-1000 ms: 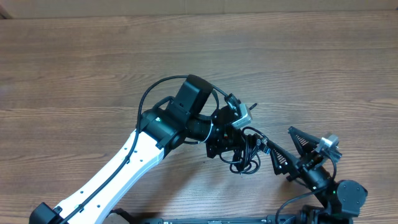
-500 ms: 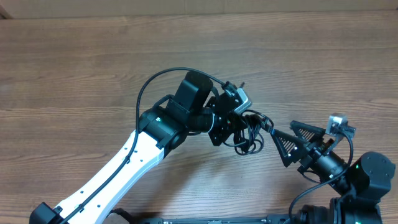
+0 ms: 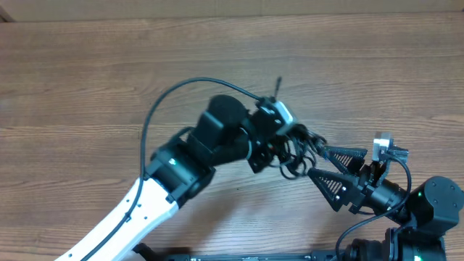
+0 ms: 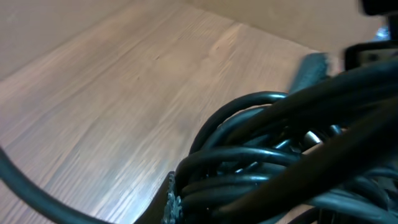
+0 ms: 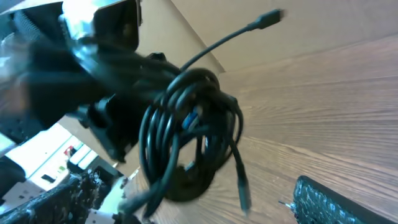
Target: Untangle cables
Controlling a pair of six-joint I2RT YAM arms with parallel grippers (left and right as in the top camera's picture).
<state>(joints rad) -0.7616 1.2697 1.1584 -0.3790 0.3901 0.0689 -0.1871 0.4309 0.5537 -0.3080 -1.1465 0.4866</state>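
The cables [image 3: 293, 150] form a tangled black bundle pinched in my left gripper [image 3: 281, 148], which is shut on it and holds it off the wooden table [image 3: 87, 80]. In the left wrist view the cables [image 4: 273, 155] fill the lower right, pressed against one finger [image 4: 169, 200]. One plug end [image 5: 270, 17] sticks up and another [image 5: 242, 194] dangles from the bundle [image 5: 186, 118]. My right gripper [image 3: 319, 163] stands open just right of the bundle, its fingertips beside the outer loops. In the right wrist view its fingers [image 5: 336, 199] sit low, on either side of the hanging bundle.
The left arm's thick black wiring [image 3: 163, 101] arcs over the table left of the wrist. The table's far edge [image 3: 232, 16] runs along the top. A white panel with labels [image 5: 46, 155] shows at the lower left of the right wrist view.
The left gripper has carried the bundle up and farther from the front edge. The right gripper has turned and risen, its open fingers now close beside the bundle.
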